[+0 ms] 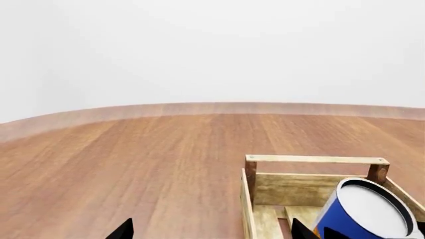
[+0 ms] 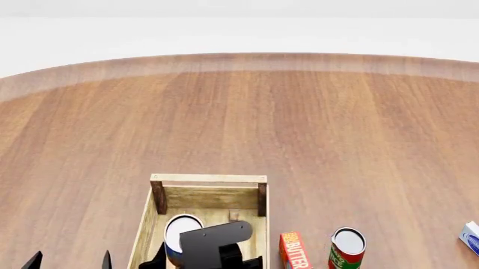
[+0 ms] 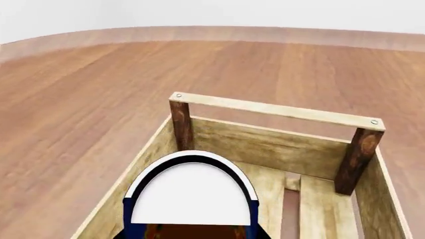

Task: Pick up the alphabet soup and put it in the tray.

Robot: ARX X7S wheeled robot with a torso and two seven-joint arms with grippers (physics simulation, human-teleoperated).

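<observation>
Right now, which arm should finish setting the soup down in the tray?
Right. Its gripper is over the tray with the alphabet soup directly in front of its camera, inside the tray walls. The left gripper sits outside the tray, carrying nothing.

Round-edged wooden worktop (image 2: 314, 129), light-wood tray (image 2: 210, 179) near its front edge, orange butter box (image 2: 295, 251) just beside it, red-and-green can (image 2: 346, 247) upright, blue-white packet (image 2: 470, 237) at right edge
</observation>
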